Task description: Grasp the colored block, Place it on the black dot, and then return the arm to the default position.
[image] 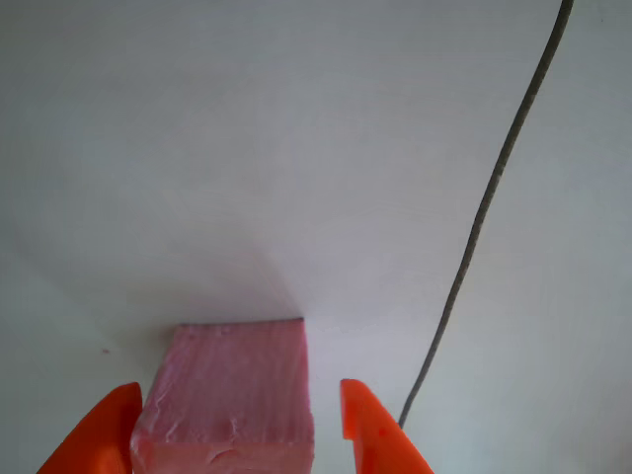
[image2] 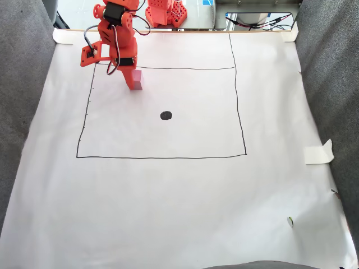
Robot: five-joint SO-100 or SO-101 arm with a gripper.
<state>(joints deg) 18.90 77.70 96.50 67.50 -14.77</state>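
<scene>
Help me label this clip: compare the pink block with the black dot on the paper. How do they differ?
The pink block is a raised foam cube; the black dot is a flat mark. The block is clearly larger than the dot. The block sits near the drawn square's upper left corner in the fixed view, between the orange gripper fingers, while the dot lies alone nearer the square's middle. Both are on the white paper.
</scene>
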